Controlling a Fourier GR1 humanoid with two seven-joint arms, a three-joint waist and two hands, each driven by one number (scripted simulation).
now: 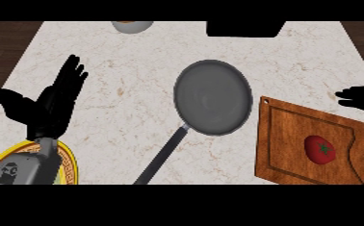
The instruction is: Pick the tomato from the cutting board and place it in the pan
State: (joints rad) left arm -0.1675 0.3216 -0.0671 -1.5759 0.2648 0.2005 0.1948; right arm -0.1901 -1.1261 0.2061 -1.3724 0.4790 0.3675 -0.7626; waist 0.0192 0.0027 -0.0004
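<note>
A red tomato (320, 149) with a green stem lies on the wooden cutting board (292, 145) at the lower right. To the board's left sits a dark grey pan (213, 96), its black handle running toward the lower edge. My left hand (57, 100) rests open at the left, fingers straight and pointing up, far from the tomato. Only the fingertips of my right hand (350, 97) show at the right edge, just above the board's far corner; the rest of it is out of view.
A yellow-rimmed plate (68, 165) lies at the lower left under my left forearm. A grey bowl (132, 26) stands at the counter's far edge, and a black object (244, 28) sits at the back right. Dark wood borders the marble counter on the left.
</note>
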